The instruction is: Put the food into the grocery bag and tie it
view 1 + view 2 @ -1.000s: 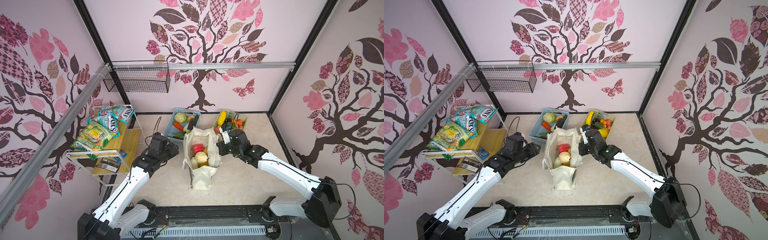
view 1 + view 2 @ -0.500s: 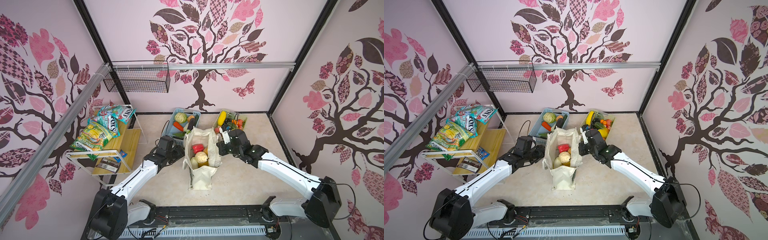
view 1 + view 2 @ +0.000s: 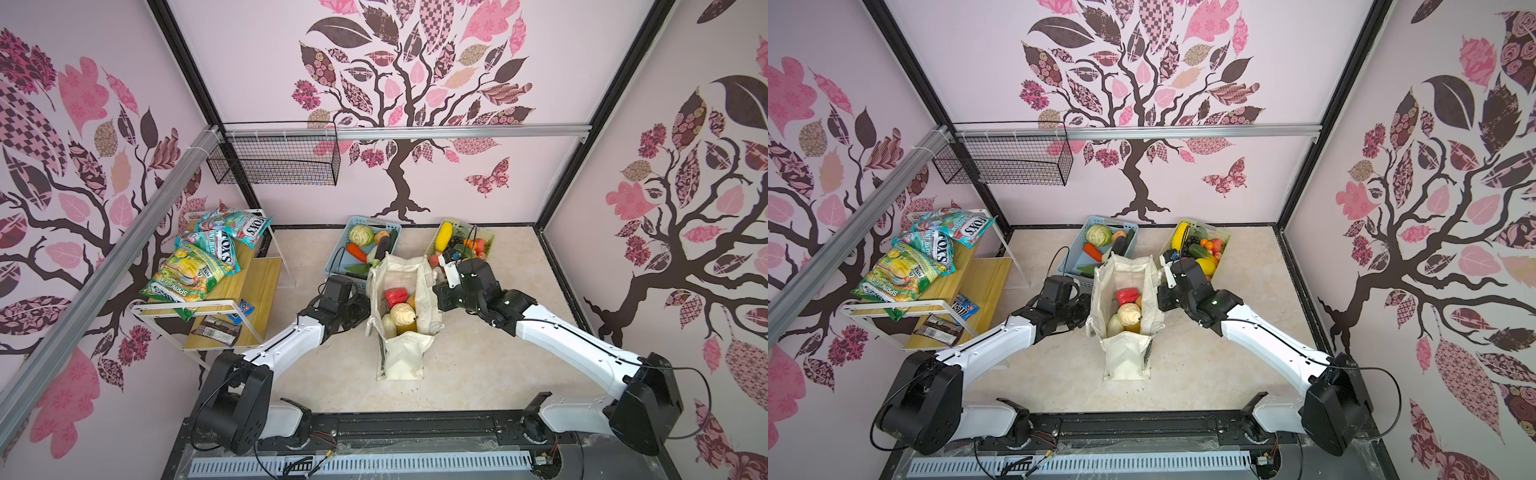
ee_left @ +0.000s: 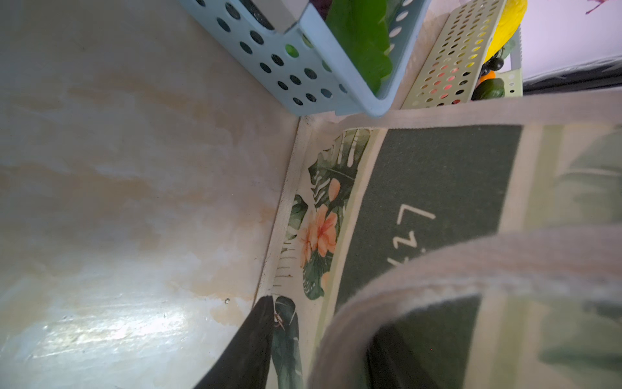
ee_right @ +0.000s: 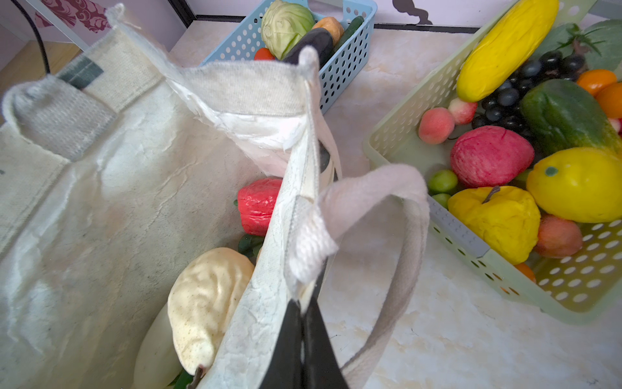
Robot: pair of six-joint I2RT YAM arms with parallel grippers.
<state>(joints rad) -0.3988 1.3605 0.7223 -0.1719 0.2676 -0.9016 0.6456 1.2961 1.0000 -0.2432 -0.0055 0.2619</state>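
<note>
The grocery bag (image 3: 401, 359) is stood upright and open-mouthed at the centre of both top views. Food is seen inside it, with a red pepper (image 3: 395, 296) toward the mouth's 12 o'clock and a cream-white piece (image 3: 402, 313) just beside it toward 6 o'clock. More food is heaped in the light blue basket (image 3: 1077, 257) at the bag's 11 o'clock and in the pale green basket (image 5: 397, 144) at its 1 o'clock, both just beside the bag. The left gripper (image 3: 362, 308) is held by the bag's outer wall at 9 o'clock; in the left wrist view its fingers (image 4: 249, 350) are seen spread, with a cream strap (image 4: 471, 262) looped across the gap; whether the strap is touched cannot be told. The right gripper (image 5: 303, 308) is set at the bag's 3 o'clock; its fingers (image 5: 319, 357) are pressed together, the rim of the bag's wall being pinched between them.
</note>
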